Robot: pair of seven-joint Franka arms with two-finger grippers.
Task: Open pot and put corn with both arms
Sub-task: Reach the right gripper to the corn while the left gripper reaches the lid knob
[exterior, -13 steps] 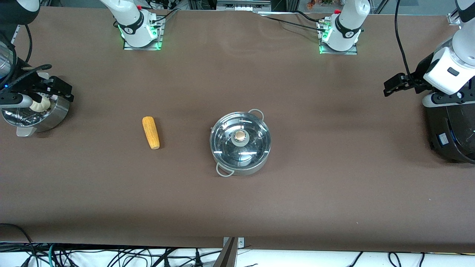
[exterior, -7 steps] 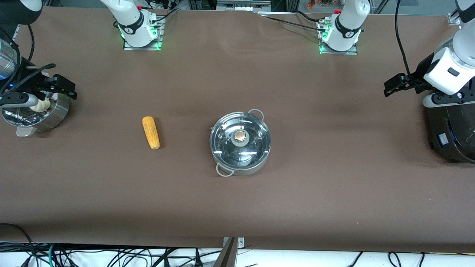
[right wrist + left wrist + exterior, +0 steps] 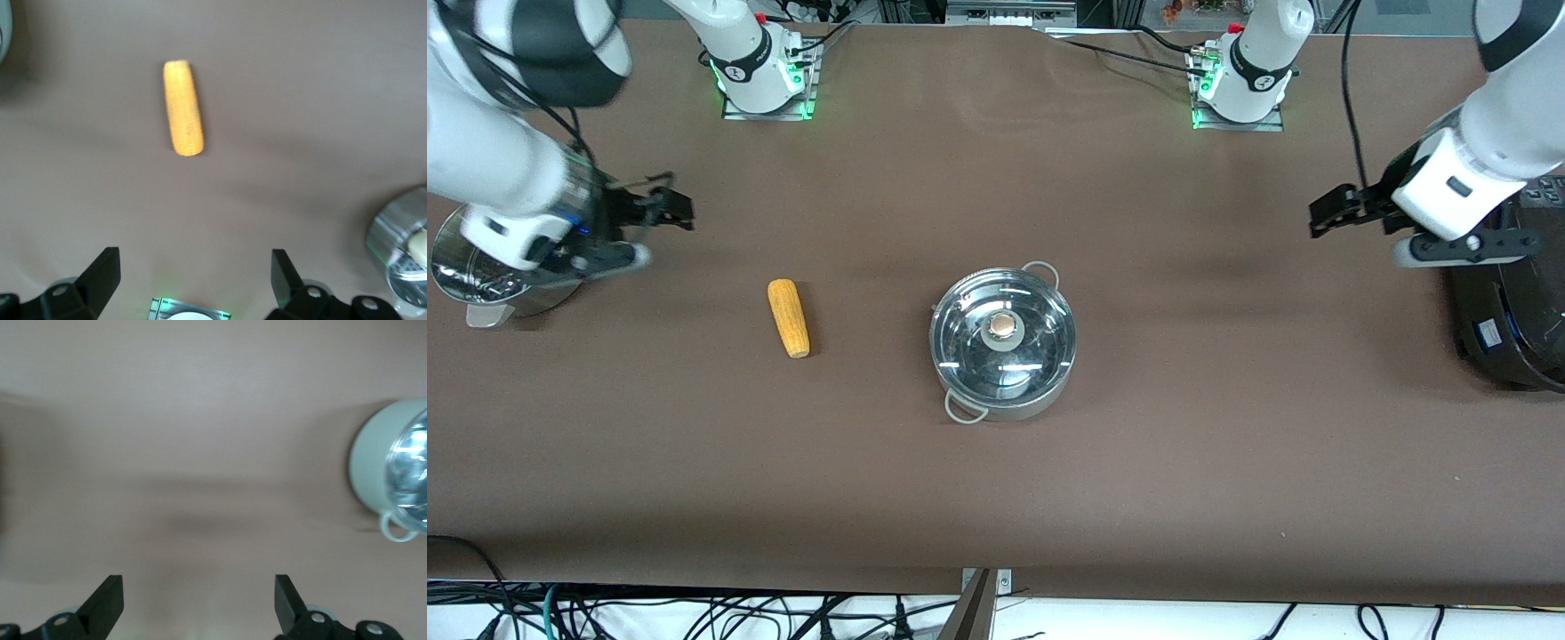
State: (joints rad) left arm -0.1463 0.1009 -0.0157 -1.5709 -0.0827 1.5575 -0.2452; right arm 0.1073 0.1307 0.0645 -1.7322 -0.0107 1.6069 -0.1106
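Right wrist view alone shows bun (image 3: 419, 245) in steamer (image 3: 400, 233). Left gripper (image 3: 199, 603), right gripper (image 3: 195, 279): jaws spread, empty, over table (image 3: 1227, 400). Corn (image 3: 788, 316) beside lidded pot (image 3: 1002, 343).

Table layout as I see it

The pot (image 3: 1003, 344), lid (image 3: 1003, 333) on it, sits mid-table; the corn (image 3: 788, 317) lies beside it toward the right arm's end, well apart, with the steamer pot (image 3: 480, 289) at that end's edge.

no text, label, brand or number can be read anywhere in these views. the black bands on the arm bases (image 3: 754, 64) carry small white marks, and the black cooker (image 3: 1507, 329) has a small blue sticker, but both are too small to make out.
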